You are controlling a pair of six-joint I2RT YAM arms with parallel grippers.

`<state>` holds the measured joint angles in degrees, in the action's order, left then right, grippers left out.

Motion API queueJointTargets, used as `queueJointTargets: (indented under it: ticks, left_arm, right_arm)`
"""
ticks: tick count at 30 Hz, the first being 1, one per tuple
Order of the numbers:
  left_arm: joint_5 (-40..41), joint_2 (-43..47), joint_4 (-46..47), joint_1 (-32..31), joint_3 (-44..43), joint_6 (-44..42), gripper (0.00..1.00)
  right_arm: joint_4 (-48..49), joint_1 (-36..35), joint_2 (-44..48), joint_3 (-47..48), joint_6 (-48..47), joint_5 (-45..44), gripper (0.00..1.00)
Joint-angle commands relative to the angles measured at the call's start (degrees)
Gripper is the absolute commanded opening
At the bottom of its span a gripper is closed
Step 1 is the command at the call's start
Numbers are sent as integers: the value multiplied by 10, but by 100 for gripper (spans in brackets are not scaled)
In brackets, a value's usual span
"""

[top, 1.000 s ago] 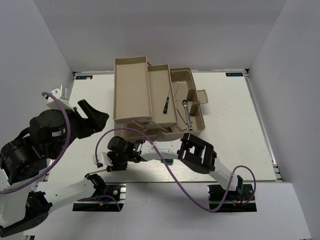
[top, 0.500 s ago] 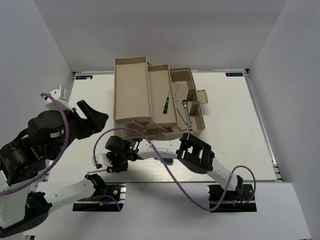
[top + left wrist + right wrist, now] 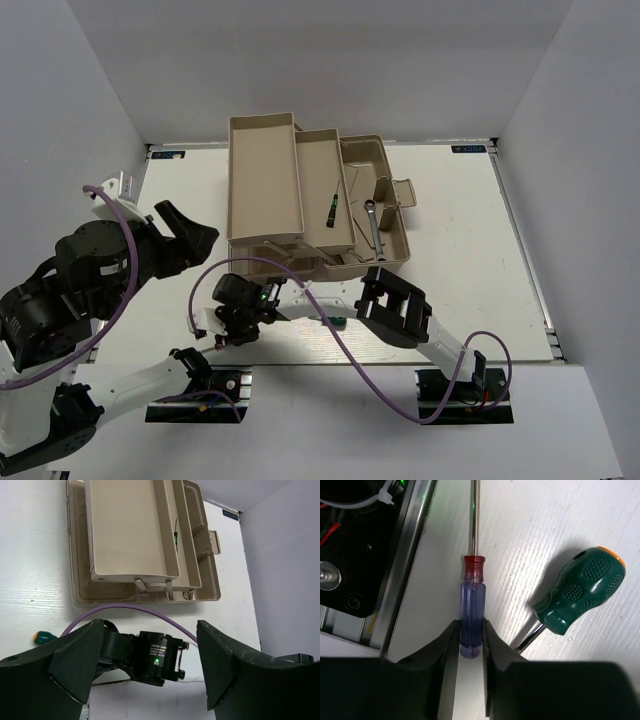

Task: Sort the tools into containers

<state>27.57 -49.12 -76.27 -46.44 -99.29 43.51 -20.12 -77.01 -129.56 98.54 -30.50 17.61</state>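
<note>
At the worktop's near edge, left of centre, the right gripper point(image 3: 470, 639) is pinching the bluish handle of a red-collared screwdriver point(image 3: 471, 597). A stubby green screwdriver point(image 3: 577, 597) is lying just beside it. The left gripper point(image 3: 150, 630) is hanging with fingers spread wide over the left side. Toward the far edge, the beige toolbox point(image 3: 262, 190) is holding a thin black-green screwdriver point(image 3: 331, 208) and a silver wrench point(image 3: 374, 225).

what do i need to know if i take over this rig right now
Left gripper: open, empty, raised over the table.
Right gripper: shut on the blue-handled screwdriver with red collar, low at the table's near edge.
Stubby green screwdriver lies on the table beside it.
Done: thin black-green screwdriver in a tray of the beige plastic toolbox, silver wrench in its base.
Left: bin the held screwdriver, then the stubby one.
</note>
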Motion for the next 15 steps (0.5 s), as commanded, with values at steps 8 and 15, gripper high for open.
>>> queueJointTargets:
  ticks: [8, 15]
  left_arm:
    - [-8, 8, 0, 3, 23, 11, 85]
    - [-8, 31, 0, 3, 81, 26, 85]
  right_arm:
    - [-76, 8, 13, -37, 40, -90, 0]
    - [-41, 38, 156, -170, 51, -105, 0]
